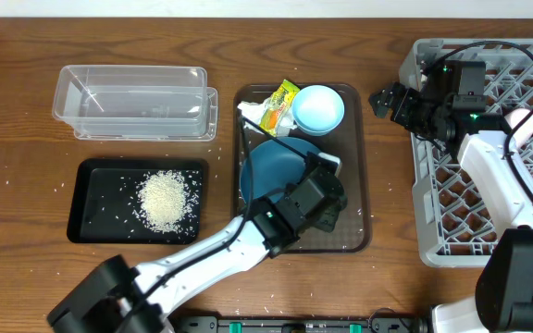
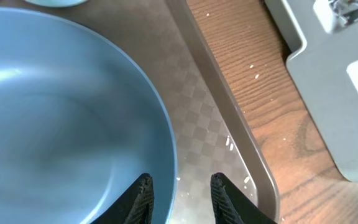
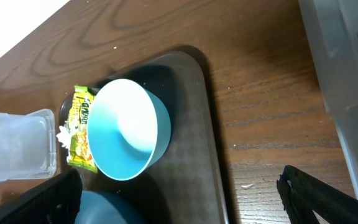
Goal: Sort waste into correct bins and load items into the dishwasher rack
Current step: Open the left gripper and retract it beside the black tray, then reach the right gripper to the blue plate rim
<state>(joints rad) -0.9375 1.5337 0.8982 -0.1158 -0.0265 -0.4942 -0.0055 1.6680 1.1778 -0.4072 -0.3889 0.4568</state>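
L fingers (image 2: 140, 198) stand apart astride dark-blue dish (image 2: 55, 112) rim on tray (image 2: 205, 134)

The dark-blue dish (image 1: 266, 171) was partly hidden overhead beneath the left gripper (image 2: 179, 186), whose fingers were cropped by the left wrist view's lower edge. The rack (image 1: 433, 190) was cut off at the right edge, and the tissue (image 1: 248, 112) was mostly concealed behind the wrapper (image 1: 278, 102).

Overhead looks straight down on the whole desk (image 1: 26, 111). Left wrist sits close over the dark-blue dish (image 2: 55, 124) at the left edge of the brown tray (image 2: 207, 140); right wrist, farther off, views that tray's light-blue bowl (image 3: 126, 134).
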